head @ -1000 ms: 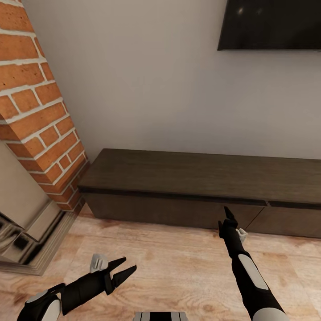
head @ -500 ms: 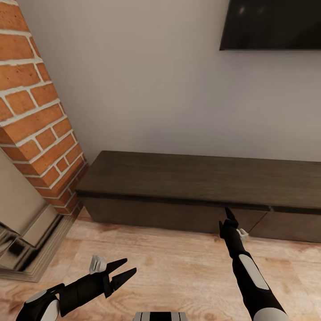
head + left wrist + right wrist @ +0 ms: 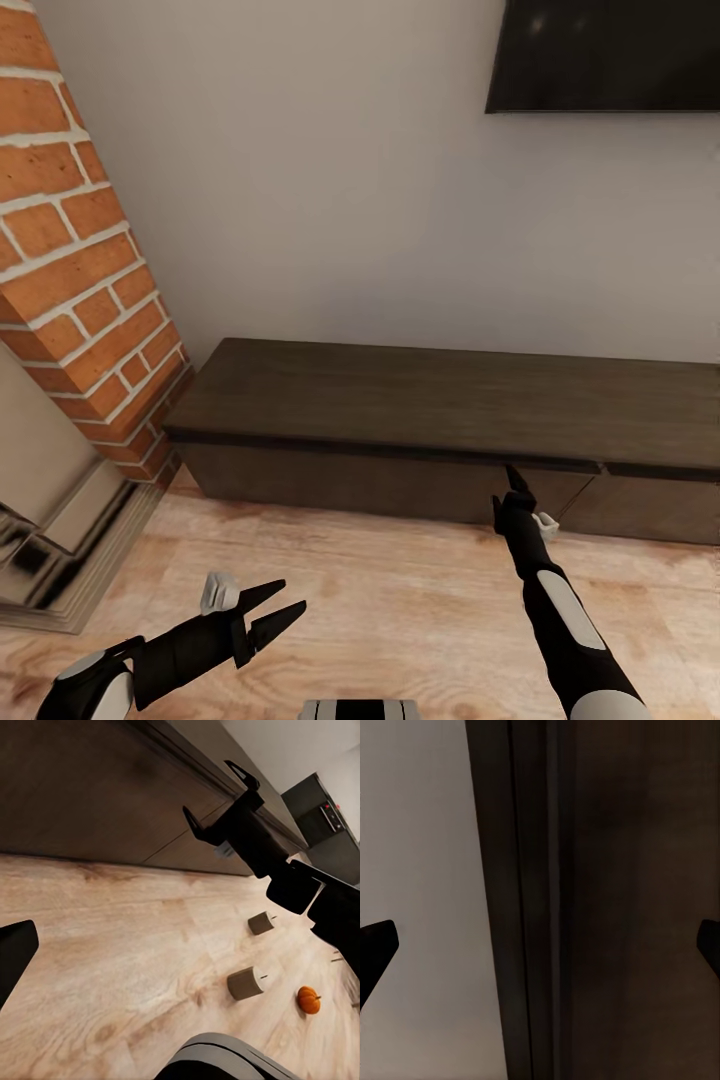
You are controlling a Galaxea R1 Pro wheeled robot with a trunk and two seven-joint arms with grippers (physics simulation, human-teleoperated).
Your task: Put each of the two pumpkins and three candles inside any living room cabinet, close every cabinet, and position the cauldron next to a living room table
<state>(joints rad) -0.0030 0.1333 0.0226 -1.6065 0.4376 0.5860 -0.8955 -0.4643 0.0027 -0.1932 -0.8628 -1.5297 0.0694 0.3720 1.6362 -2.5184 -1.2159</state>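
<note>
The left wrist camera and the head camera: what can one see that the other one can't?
Left wrist camera alone: two candles standing upright on the floor, and a small orange pumpkin past them.

Head camera alone: the brick fireplace, the wall TV, and the left gripper, open and empty.

Both: the dark wooden cabinet with its fronts shut, the plank floor, and the right gripper reaching close to the cabinet's front.

the cabinet (image 3: 430, 400) and tv (image 3: 603, 55) are running off the head view's right edge, the brick fireplace (image 3: 70, 260) is getting cropped at the left, and a thin candle-like shape (image 3: 339, 959) is staying too small to identify.
</note>
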